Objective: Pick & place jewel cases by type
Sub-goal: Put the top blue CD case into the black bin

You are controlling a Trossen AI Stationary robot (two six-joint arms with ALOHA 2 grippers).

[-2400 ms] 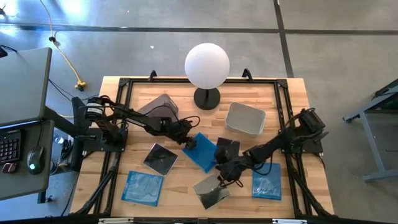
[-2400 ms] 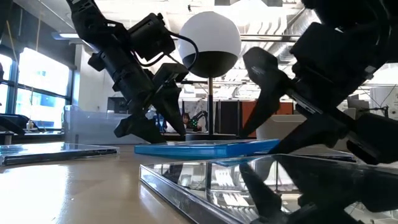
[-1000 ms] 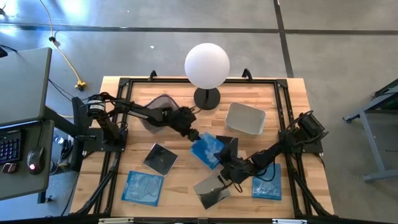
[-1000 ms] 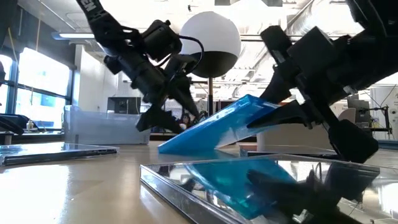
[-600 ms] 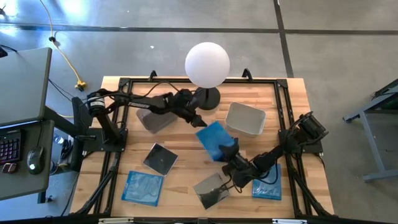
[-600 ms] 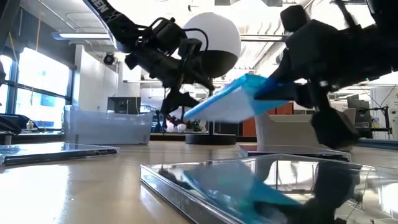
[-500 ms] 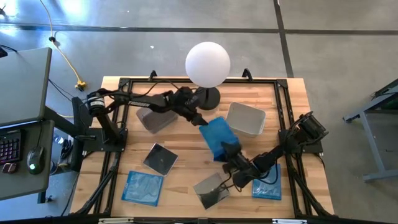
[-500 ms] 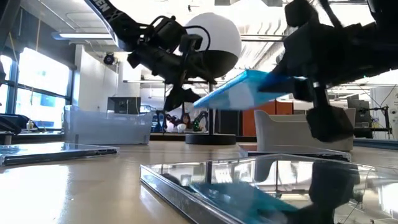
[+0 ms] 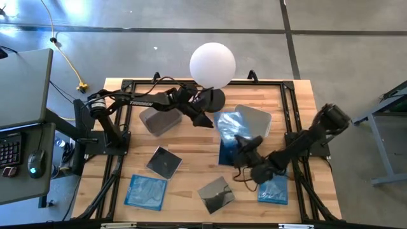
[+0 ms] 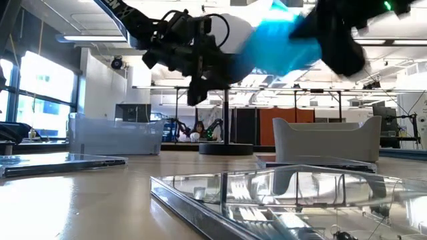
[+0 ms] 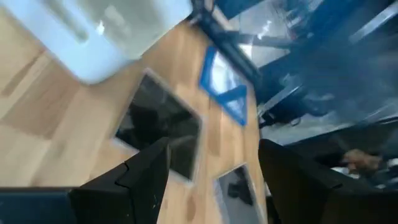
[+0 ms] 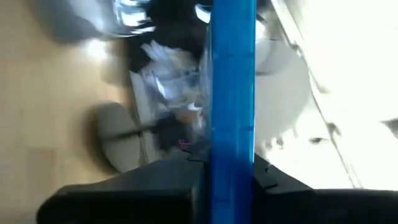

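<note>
The right pincer (image 9: 240,141) grips a blue jewel case (image 9: 230,130), lifted off the worktop (image 9: 184,165) just beside the grey bin (image 9: 259,117). The left pincer (image 9: 208,123), fingers spread and empty, hovers near that bin.

Case (image 9: 230,135) above table (image 9: 184,181), beside bin (image 9: 254,118)

A white globe lamp (image 9: 212,64) stood at the far edge of the wooden table (image 9: 184,186). One grey bin (image 9: 159,119) sat just left of the lamp's dark base, another bin (image 9: 254,119) just right. A desk with a keyboard (image 9: 9,147) and mouse (image 9: 35,162) flanked the table's left.
</note>
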